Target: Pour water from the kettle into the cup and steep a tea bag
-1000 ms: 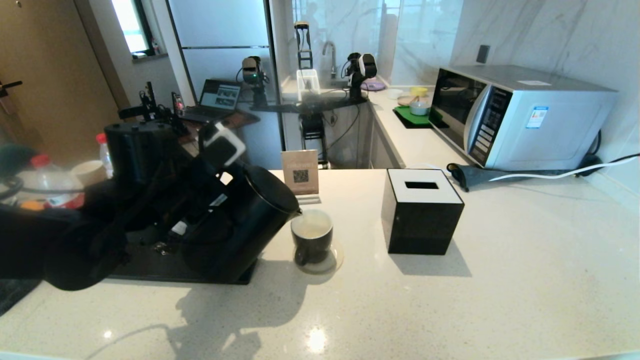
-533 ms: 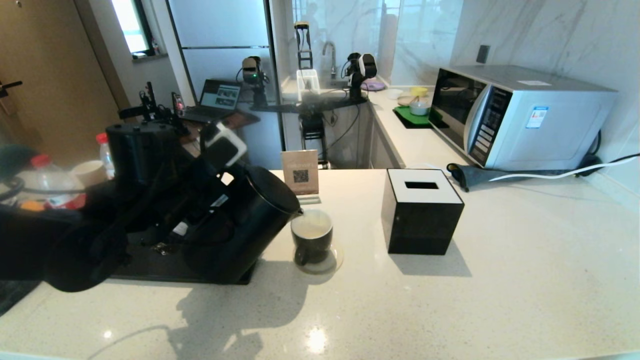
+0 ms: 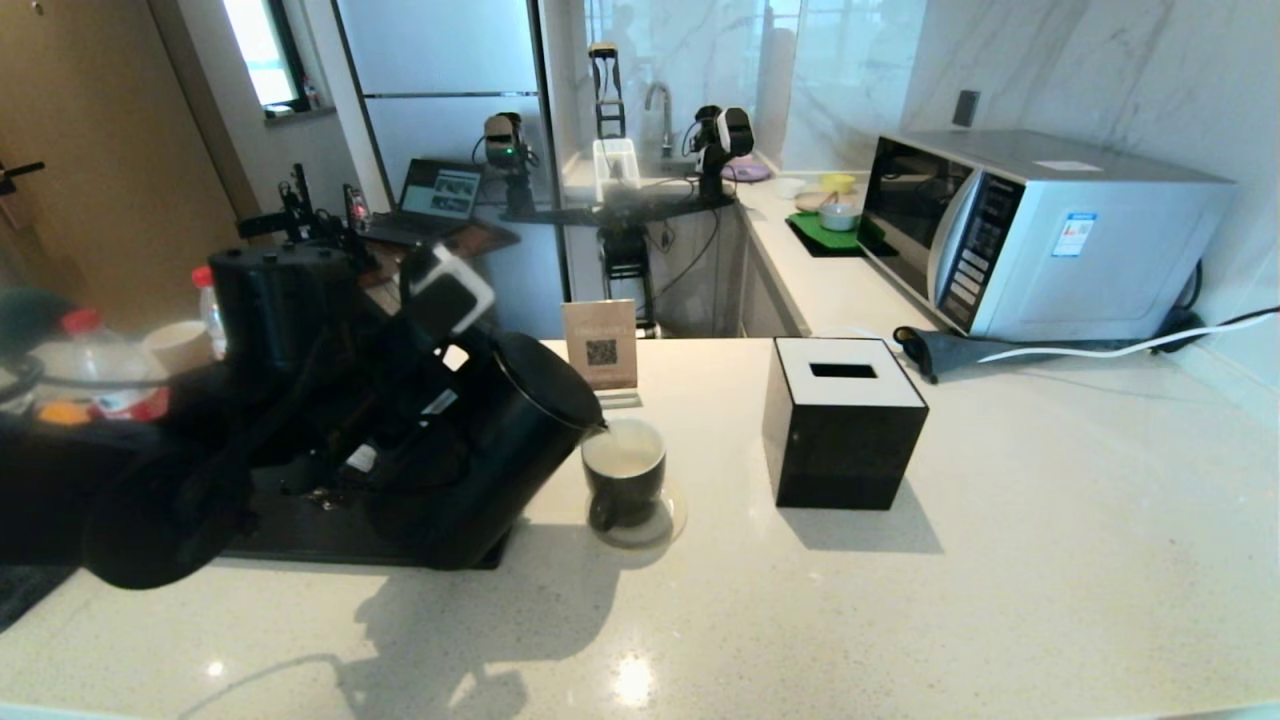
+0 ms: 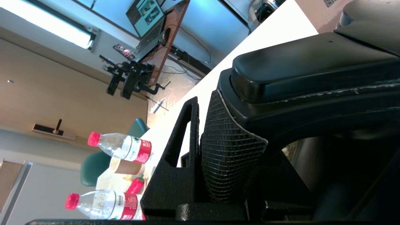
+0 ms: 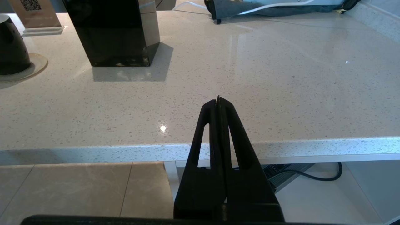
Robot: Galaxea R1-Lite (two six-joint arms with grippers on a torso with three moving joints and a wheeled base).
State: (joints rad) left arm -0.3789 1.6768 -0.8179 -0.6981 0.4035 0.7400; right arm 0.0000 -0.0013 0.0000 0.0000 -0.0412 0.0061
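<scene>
The kettle (image 3: 490, 450) is a large matte black tapered cylinder with a flat black lid, tipped steeply so its small spout (image 3: 598, 426) hangs just over the near rim of the cup (image 3: 624, 478). The cup is a small dark mug with a pale cream inside and a small handle facing the robot; it stands upright on a round pale coaster (image 3: 640, 520). Any liquid inside it or a stream from the spout cannot be made out.

The left gripper (image 4: 200, 137) has its jaws closed on the kettle's looped handle (image 4: 306, 72), one textured pad pressed against it, so the kettle body lies just beyond the jaws and the cup beyond that. Under the kettle sits a black tray (image 3: 330, 535) on the bench (image 3: 900, 620).

The right gripper (image 5: 218, 101) hangs off the bench's near edge, its jaws pressed together on nothing. Ahead of those jaws stands a black tissue box (image 3: 843, 422), with the cup further off to one side.
</scene>
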